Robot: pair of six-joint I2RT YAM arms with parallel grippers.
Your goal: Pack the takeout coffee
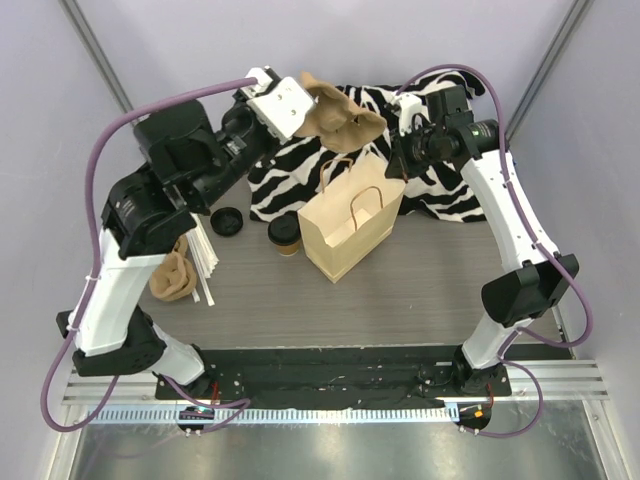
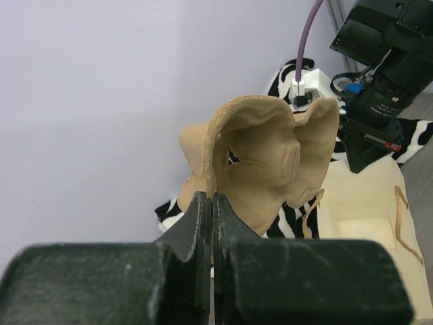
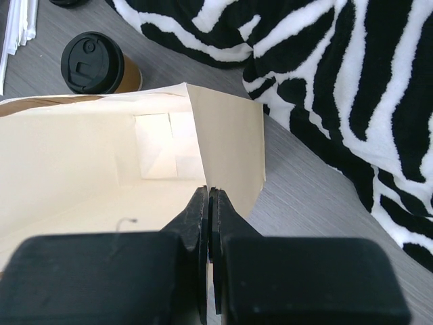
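Coffee (image 1: 285, 232) sits beside the bag (image 1: 345, 235). Your right claw (image 3: 208, 196) pinches its rim and your left claw (image 2: 212, 203) clamps the carrier (image 2: 270, 162). A tug could topple the bag onto it.

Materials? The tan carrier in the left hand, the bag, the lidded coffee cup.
Cup carrier: looks like moulded paper pulp; tan, matte, fibrous, thick soft edges. Paper bag: cream paper, matte, crisp fold lines. Takeout coffee: kraft-brown paper cup, likely; its lid is black with embossed detail and slight sheen, probably plastic.
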